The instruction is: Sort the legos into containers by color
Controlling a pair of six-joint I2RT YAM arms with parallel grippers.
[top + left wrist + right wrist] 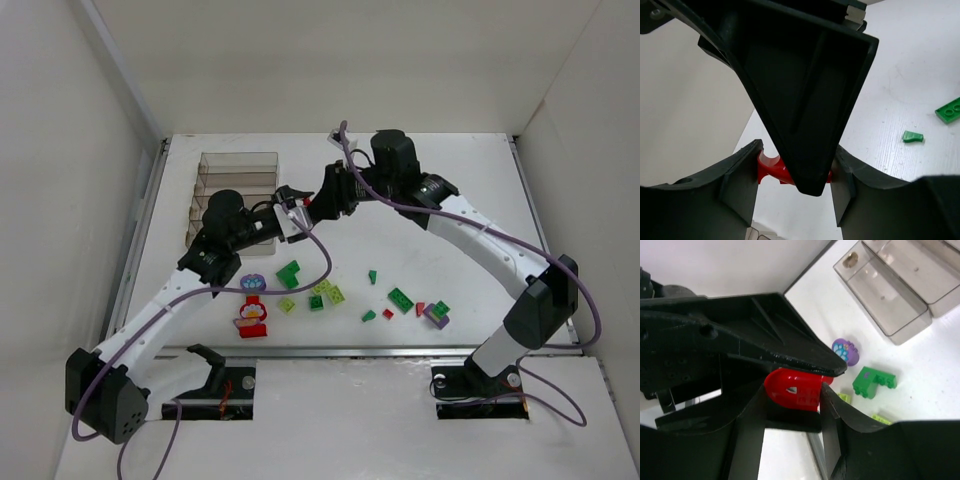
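Observation:
A red brick (771,170) is held in the air between both grippers, above the table just right of the tray. My left gripper (795,172) has a finger against each side of it. My right gripper (792,397) also closes on the same brick (790,389) from the opposite side. In the top view the two grippers, left (290,215) and right (313,204), meet tip to tip. The clear brownish tray (238,165) stands at the back left. Loose legos lie near the front: dark green (288,273), lime (328,292), green (401,299), red (388,314) and purple (436,317).
A purple flower disc (252,284) and a red-and-white piece (252,323) lie under the left arm. The tray's compartments (890,295) show in the right wrist view, one with a small brownish item (852,259). White walls enclose the table.

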